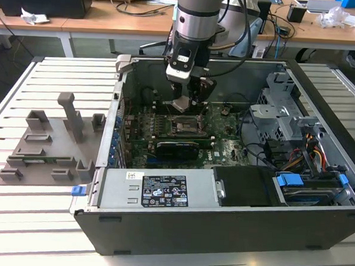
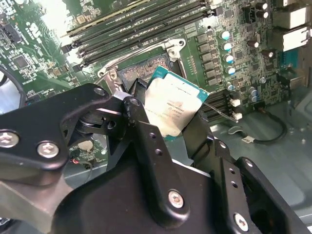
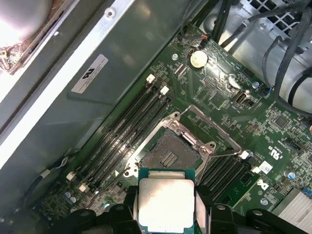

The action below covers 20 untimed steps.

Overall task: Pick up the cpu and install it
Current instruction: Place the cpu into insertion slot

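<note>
Gripper [image 1: 185,102] hangs inside the PC case [image 1: 162,192], just above the socket [image 1: 183,128] on the green board. Jaws are clamped on the cpu [image 3: 165,202], gap no wider than the chip itself. In the first wrist view the black fingers [image 3: 204,202] press two opposite edges, metal top facing cam. Cpu is held clear of the socket, not touching it. Socket lies bare w/ contact field showing. Memory slots [image 3: 122,136] run right beside the socket. Grey tray [image 1: 49,144] sits well apart from the socket, outside the case.
</note>
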### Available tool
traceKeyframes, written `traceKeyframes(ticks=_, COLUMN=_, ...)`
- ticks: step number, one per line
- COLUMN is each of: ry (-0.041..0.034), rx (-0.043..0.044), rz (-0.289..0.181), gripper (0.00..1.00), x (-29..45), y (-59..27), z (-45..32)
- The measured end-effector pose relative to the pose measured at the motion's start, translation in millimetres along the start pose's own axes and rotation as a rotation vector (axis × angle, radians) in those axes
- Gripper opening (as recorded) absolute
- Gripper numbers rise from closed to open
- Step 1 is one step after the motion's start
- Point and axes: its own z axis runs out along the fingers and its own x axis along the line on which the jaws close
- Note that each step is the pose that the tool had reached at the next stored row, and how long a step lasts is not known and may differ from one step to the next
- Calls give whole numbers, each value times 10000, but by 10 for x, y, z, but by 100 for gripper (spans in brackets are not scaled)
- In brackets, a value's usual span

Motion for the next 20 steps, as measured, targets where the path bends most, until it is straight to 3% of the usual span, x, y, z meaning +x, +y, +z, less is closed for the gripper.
traceKeyframes(ticks=9, ry=19, rx=-48, rz=1055, gripper=55, x=0, y=0, z=0)
traceKeyframes(ticks=20, ry=35, rx=-85, rz=1856, gripper=55, x=0, y=0, z=1)
